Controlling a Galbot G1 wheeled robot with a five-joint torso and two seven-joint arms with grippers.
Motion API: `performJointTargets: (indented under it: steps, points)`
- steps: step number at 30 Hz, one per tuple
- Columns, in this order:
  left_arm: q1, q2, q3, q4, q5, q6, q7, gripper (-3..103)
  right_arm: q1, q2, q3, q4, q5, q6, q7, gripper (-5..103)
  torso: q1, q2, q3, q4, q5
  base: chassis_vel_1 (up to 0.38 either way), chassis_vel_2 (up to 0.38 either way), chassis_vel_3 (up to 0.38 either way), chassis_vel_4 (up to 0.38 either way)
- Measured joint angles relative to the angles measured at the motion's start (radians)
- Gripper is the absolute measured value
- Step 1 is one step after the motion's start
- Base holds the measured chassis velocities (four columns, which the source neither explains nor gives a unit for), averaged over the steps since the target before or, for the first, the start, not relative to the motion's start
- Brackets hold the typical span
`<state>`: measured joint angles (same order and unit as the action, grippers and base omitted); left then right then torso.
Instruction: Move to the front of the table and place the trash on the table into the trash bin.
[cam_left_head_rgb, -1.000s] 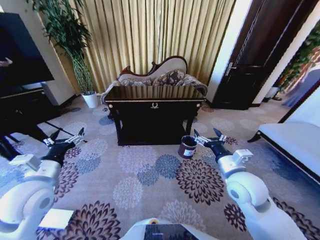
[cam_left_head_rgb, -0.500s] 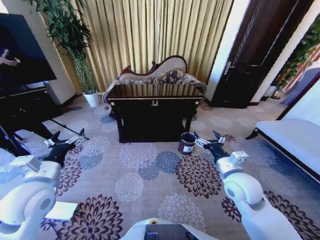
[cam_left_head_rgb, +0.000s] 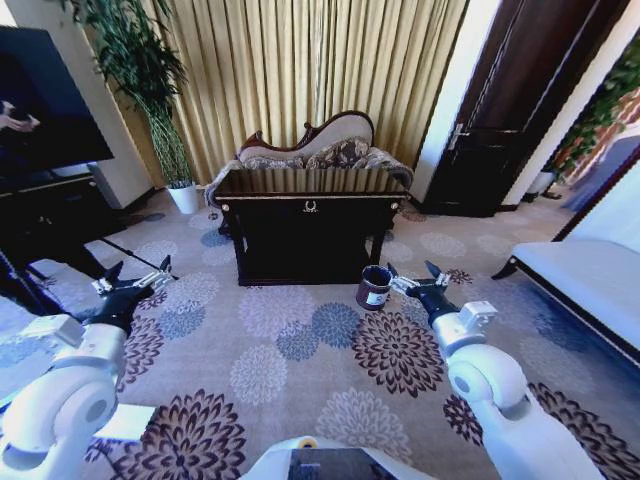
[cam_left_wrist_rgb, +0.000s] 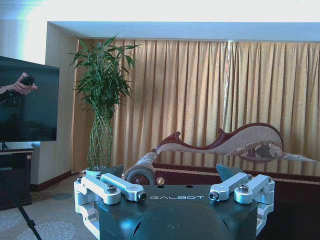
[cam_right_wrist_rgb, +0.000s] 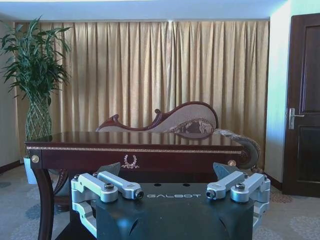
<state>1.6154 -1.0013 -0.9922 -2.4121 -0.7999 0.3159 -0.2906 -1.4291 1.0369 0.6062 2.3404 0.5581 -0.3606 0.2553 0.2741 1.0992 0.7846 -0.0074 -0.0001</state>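
The glossy dark-brown wooden surface (cam_left_head_rgb: 308, 186) is seen at frame centre, the small maroon trash bin (cam_left_head_rgb: 374, 287) at its lower right. Left gripper (cam_left_head_rgb: 133, 279) and right gripper (cam_left_head_rgb: 413, 276) are held spread apart, empty, over carpet.

Gold pleated curtains (cam_left_head_rgb: 310, 70) cover the far wall from floor to ceiling, lit from behind. Before them stands a chaise (cam_left_head_rgb: 320, 148) with a curved dark wood frame and patterned upholstery. A tall leafy plant (cam_left_head_rgb: 140, 70) in a white pot (cam_left_head_rgb: 181, 199) stands at the left end of the curtains, beside a pale wall. Nearer on the left, a dark screen (cam_left_head_rgb: 45, 105) sits on a low black cabinet (cam_left_head_rgb: 50, 215). A dark wooden door (cam_left_head_rgb: 520, 100) with a metal handle is to the right. The carpet (cam_left_head_rgb: 300, 350) is grey with large floral medallions in blue, purple and cream. A white bench (cam_left_head_rgb: 590, 280) with dark frame runs along the right edge.
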Motion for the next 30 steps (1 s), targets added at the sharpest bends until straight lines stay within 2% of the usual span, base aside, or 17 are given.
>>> performJointTargets:
  steps: [11,30]
  points:
    - [-0.005,0.004,0.003,0.005,0.0,-0.021,0.021,100,0.014,-0.006,0.015,0.019,0.014,-0.001,0.005,100,0.0,0.0,0.0,0.0,-0.0001,0.0,0.0,0.0,0.0]
    - [-0.007,0.007,0.004,-0.007,0.013,-0.001,0.017,100,0.015,-0.024,0.027,0.044,0.04,-0.03,0.015,100,0.0,0.0,0.0,0.0,-0.0001,0.0,0.0,0.0,0.0]
